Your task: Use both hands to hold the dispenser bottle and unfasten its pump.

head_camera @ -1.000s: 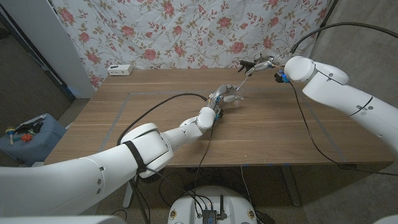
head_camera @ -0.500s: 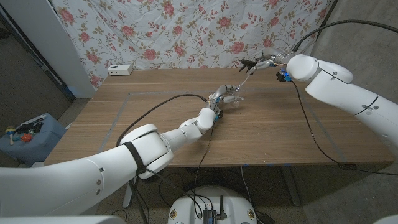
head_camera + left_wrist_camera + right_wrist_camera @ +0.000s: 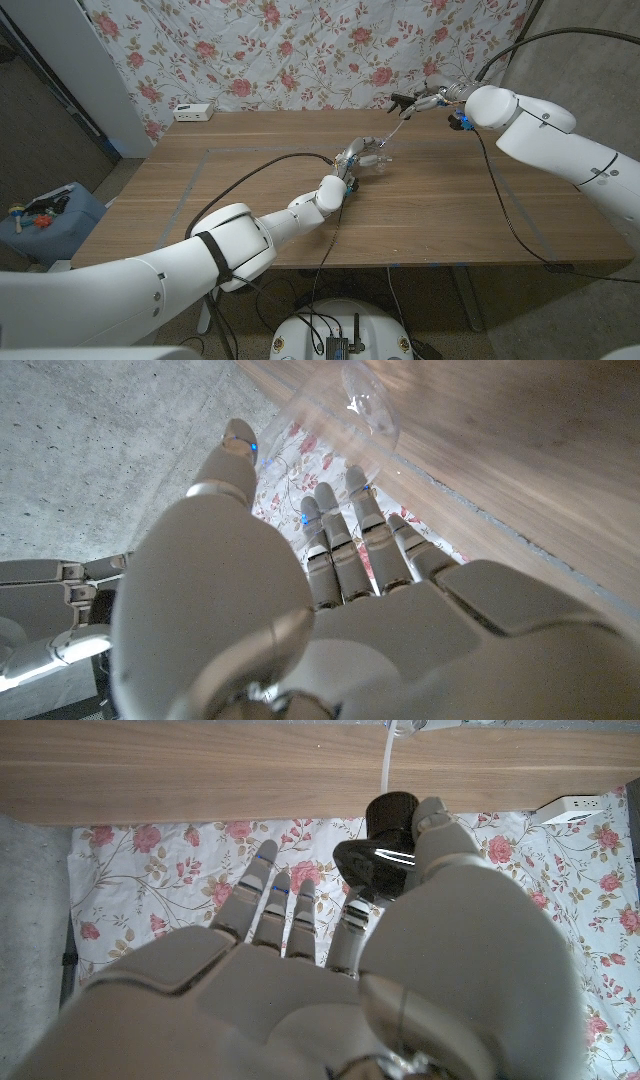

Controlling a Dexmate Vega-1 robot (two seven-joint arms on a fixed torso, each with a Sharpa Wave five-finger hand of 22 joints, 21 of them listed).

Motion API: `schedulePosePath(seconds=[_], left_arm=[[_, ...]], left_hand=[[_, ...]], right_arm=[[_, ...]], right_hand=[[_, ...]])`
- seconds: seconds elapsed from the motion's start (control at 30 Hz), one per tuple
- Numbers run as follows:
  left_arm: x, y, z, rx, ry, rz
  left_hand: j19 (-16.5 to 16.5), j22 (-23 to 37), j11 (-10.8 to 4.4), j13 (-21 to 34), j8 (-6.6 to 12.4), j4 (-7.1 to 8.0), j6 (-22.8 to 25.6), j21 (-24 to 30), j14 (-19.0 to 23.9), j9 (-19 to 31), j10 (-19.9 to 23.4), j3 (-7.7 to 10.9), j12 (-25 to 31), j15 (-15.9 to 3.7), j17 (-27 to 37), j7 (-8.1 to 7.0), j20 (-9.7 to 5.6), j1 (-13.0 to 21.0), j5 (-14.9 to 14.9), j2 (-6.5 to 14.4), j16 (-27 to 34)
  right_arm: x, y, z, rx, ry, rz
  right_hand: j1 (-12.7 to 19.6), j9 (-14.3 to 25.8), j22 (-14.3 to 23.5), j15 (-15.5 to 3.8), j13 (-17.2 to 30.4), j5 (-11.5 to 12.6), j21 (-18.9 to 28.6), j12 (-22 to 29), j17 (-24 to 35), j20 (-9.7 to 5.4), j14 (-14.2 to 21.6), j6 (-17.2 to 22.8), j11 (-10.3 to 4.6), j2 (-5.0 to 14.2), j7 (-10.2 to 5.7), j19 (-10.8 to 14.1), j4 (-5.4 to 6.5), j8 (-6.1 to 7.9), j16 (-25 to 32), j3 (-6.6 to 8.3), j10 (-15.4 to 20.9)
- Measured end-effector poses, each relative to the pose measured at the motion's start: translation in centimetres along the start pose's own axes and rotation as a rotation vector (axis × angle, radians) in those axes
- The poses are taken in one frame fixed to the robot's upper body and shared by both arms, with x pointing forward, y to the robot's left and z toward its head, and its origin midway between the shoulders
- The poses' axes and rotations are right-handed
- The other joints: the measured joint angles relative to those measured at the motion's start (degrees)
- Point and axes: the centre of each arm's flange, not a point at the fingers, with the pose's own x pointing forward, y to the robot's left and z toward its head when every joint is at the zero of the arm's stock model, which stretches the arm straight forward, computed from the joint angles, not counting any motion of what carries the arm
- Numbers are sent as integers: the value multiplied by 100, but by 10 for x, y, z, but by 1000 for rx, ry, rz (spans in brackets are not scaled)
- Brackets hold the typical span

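Gripping the clear bottle (image 3: 374, 157) mid-table, the left hand (image 3: 358, 155) steadies it; the right hand (image 3: 420, 102) pinches the pump (image 3: 388, 835), its tube slanting toward the bottle's mouth.

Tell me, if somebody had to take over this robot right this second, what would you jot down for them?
Left hand: holds the clear dispenser bottle at mid-table.
Right hand: raised near the table's far edge, gripping the black pump; its white tube hangs down towards the bottle.
Done: the pump looks unfastened and lifted off.
Left: whether the tube's end is clear of the bottle's mouth cannot be told; if not, lift higher, then set both parts down.
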Motion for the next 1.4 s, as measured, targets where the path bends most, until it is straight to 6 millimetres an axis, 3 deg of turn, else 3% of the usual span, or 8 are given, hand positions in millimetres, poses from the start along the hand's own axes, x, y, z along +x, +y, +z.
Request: schedulePosePath(seconds=[1.4], left_arm=[[-2, 0, -2, -4, 0, 1]], left_hand=[[0, 0, 9, 0, -11, 8, 6, 0, 0, 0, 9, -8, -20, 0, -1, 6, 0, 0, 19, 0, -30]], right_arm=[[-28, -21, 9, 29, -25, -24]], right_hand=[[11, -42, 0, -11, 0, -18, 1, -45, 1, 1, 51, 54, 21, 16, 28, 60, -8, 17, 0, -8, 83]])
